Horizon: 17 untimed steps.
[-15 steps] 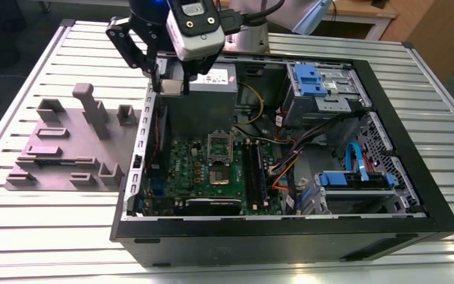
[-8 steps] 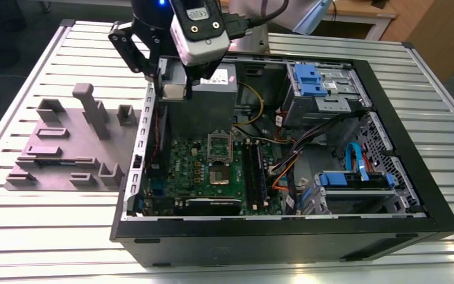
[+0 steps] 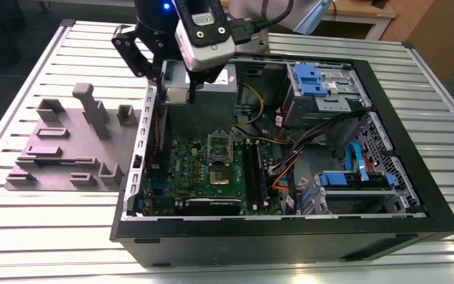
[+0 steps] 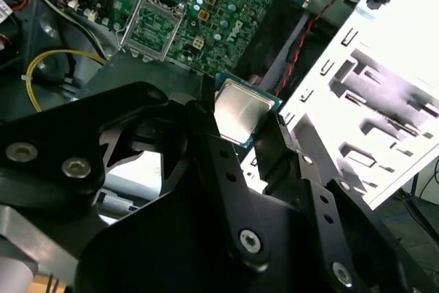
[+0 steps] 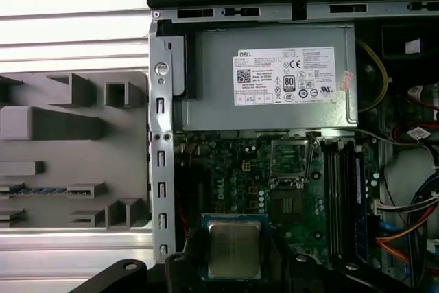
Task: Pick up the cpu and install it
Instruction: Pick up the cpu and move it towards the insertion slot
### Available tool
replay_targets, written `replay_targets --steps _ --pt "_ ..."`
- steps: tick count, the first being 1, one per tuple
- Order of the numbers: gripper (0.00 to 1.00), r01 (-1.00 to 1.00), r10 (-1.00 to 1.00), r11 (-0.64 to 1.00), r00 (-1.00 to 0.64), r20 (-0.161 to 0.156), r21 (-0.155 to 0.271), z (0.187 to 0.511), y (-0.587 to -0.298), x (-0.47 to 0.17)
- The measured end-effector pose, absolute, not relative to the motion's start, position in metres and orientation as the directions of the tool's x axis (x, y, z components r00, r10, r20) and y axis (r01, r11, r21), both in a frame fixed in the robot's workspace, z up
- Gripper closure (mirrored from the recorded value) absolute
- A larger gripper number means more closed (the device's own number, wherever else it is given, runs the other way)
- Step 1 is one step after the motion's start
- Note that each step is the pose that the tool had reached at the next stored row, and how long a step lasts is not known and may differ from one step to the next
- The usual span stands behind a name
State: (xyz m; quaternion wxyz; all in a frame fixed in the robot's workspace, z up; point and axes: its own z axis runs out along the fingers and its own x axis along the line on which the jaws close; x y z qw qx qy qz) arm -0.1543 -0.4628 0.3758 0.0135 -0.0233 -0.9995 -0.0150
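Sitting clamped in hand (image 4: pixel 241 120): cpu (image 4: pixel 239 106)

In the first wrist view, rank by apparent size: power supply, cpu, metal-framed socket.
1. power supply
2. cpu, though it sits nearest the camera, which enlarges it
3. metal-framed socket

- A ribbed silver metal table (image 3: pixel 45 236) spans most of the exterior view, with pale glare along its slats near the lower edge.
- Dark floor (image 3: pixel 10 68) shows at upper left.
- Wooden furniture (image 3: pixel 440 35) stands at upper right.
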Motion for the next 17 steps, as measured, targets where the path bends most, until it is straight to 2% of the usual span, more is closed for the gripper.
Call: replay_targets --steps 17 --pt "0.53 0.048 0.047 0.998 -0.998 0.028 0.029 0.372 -0.464 -0.1"
